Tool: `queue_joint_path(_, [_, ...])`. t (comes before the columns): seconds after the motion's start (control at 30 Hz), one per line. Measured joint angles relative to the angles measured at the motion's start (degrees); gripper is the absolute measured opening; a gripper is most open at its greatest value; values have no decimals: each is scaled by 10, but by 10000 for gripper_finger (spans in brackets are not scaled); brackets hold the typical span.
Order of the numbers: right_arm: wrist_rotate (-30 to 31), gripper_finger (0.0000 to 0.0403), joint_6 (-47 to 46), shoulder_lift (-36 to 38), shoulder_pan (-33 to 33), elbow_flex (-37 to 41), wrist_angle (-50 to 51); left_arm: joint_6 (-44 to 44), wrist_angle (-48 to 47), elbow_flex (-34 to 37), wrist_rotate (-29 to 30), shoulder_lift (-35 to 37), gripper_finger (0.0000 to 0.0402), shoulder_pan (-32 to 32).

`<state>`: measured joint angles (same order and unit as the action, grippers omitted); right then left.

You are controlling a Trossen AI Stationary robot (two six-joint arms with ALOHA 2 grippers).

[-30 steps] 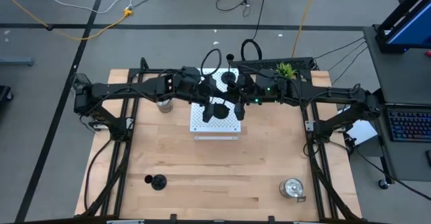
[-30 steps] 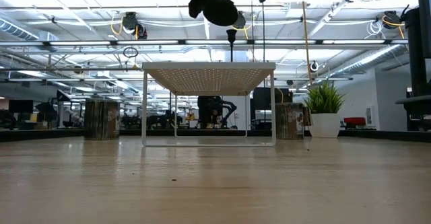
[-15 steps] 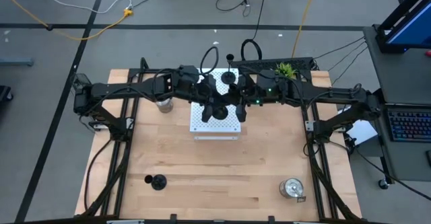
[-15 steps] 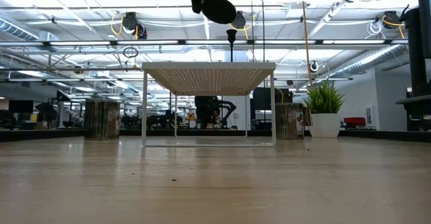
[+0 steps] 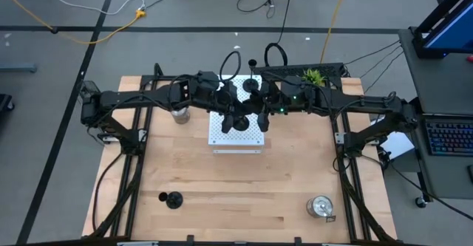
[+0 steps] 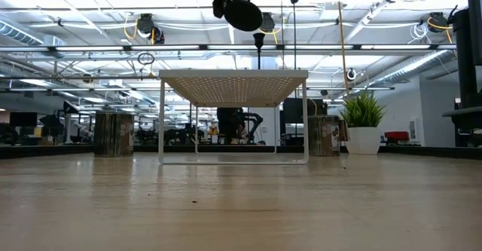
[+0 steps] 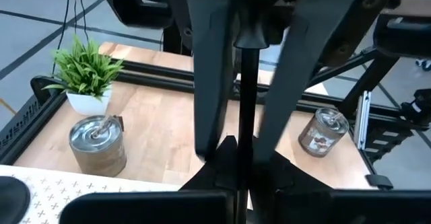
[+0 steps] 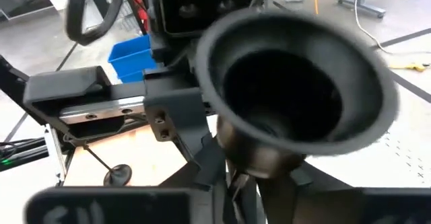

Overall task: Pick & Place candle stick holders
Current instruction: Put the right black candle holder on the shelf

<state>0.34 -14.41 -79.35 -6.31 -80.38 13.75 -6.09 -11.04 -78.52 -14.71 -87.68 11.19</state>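
Far left on the bench [image 5: 295, 179], a silver holder [image 5: 179, 114] stands just left of the white perforated board [image 5: 236, 137], partly under the left arm; near the front left, a lone black holder [image 5: 173, 199] stands upright on bare wood, well apart from both arms; left hand [image 5: 235, 119] hangs over the board's middle, narrow, clamped on the thin stem of a black candle stick holder [image 7: 248, 96]; in the left wrist view the stem [image 7: 248, 116] runs straight up between the two dark fingers [image 7: 210, 76], flared part of the holder sitting down low between the fingertips; low view shows that holder's round dark end [image 6: 242, 13] held up in the air above the raised board [image 6: 233, 78], not touching it; another black holder [image 5: 253, 83] stands upright at the board's back edge, its stem showing in the low view [image 6: 258, 47]; right hand [image 5: 260, 120] sits just beside the left hand over the board's right half; its wrist view is filled by a round black cup-like end [image 8: 296, 93] close to the lens, so cannot tell whether its fingers are wide or narrow or gripping anything; behind, a small green potted plant [image 5: 313, 77] at the bench's back right; left wrist view shows a second silver holder [image 7: 98, 145] just beside the plant [image 7: 84, 72], and a third [image 7: 324, 131] farther along at the front right corner, alone, well apart from both hands.
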Motion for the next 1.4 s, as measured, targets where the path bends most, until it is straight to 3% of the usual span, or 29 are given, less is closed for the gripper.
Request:
queue_joint_path(0.3, [-2,153,17,1,-1,0,-9,5,-28,0,-1,0,12,5])
queue_joint_path(0.5, [-1,182,40,10,-7,0,0,11,-48,0,2,0,12,5])
queue_joint_path(1.13, [33,174,51,71,-47,0,62,27,-75,0,28,0,12,35])
queue_joint_path(1.4, [127,161,57,92,-46,0,160,45,-75,0,52,5,12,103])
